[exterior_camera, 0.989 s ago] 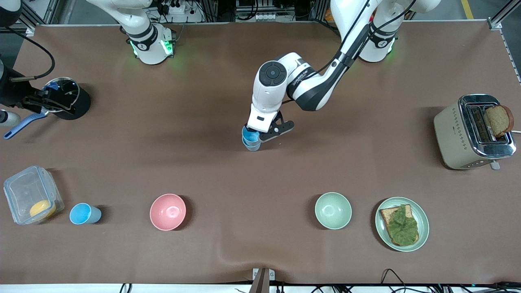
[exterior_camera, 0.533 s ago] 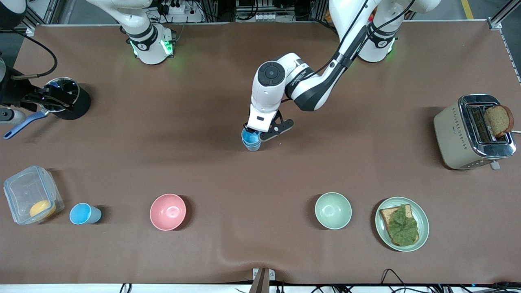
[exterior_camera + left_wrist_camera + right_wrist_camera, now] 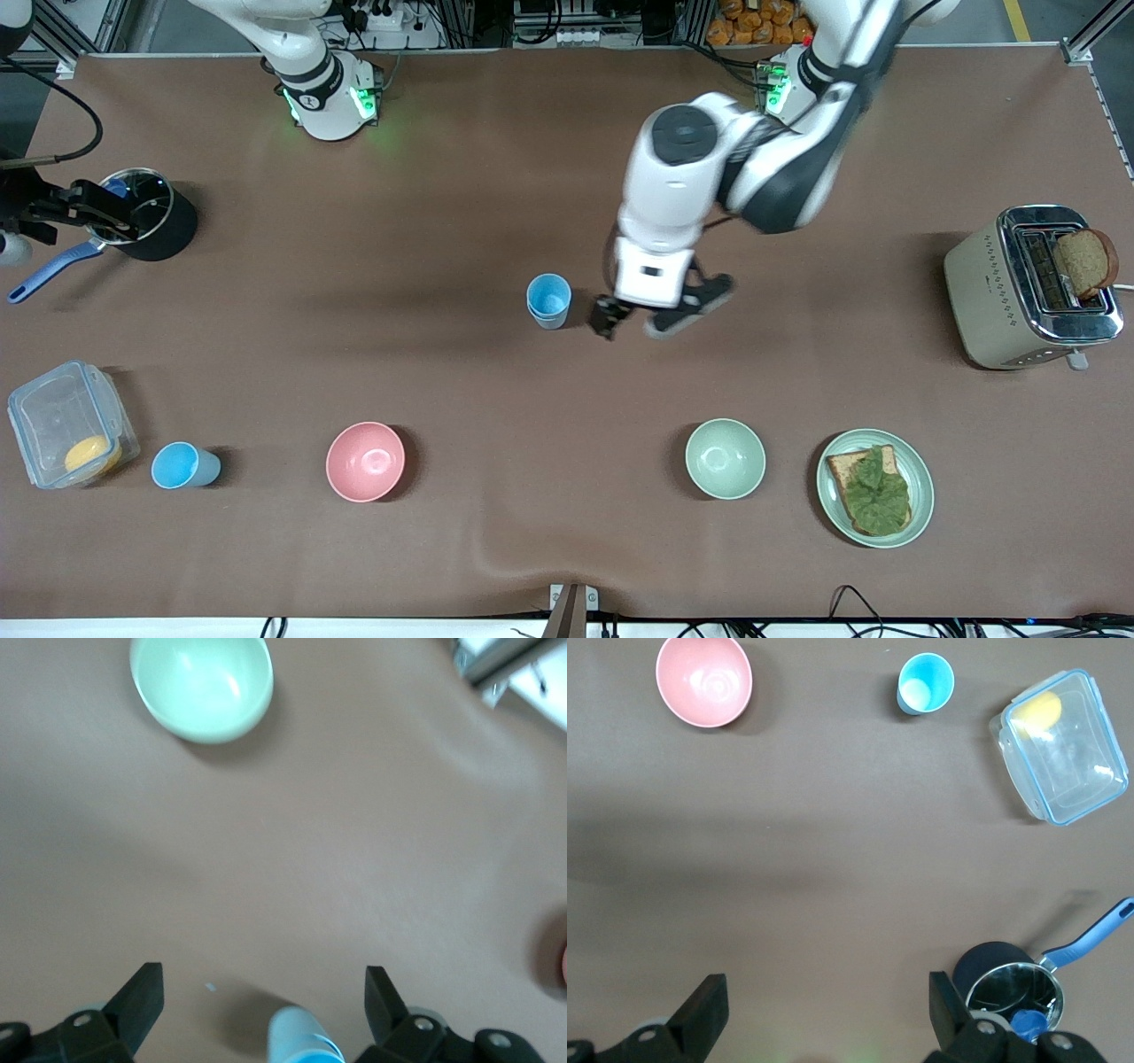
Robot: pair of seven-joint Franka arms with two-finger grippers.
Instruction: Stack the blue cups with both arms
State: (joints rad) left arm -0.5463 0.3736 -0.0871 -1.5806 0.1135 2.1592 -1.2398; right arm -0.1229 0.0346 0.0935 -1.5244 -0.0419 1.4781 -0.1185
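Two blue cups (image 3: 548, 300) stand nested in one stack at the middle of the table, and the left wrist view shows them low down (image 3: 299, 1038). My left gripper (image 3: 634, 322) hangs open beside the stack, toward the left arm's end, touching nothing; its fingertips (image 3: 142, 994) stand wide apart. A third blue cup (image 3: 182, 466) stands alone near the front camera at the right arm's end, also seen in the right wrist view (image 3: 926, 682). My right gripper (image 3: 828, 1001) waits open and empty, high over the table beside the pot.
A pink bowl (image 3: 365, 461) and a pale green bowl (image 3: 725, 458) sit nearer the front camera than the stack. A plate with bread (image 3: 874, 487), a toaster (image 3: 1032, 288), a clear lidded box (image 3: 69, 424) and a black pot (image 3: 151, 215) with a blue handle stand toward the ends.
My left gripper opened and let go of the upper cup, leaving it nested in the lower one. It then rose and drew away toward the left arm's end.
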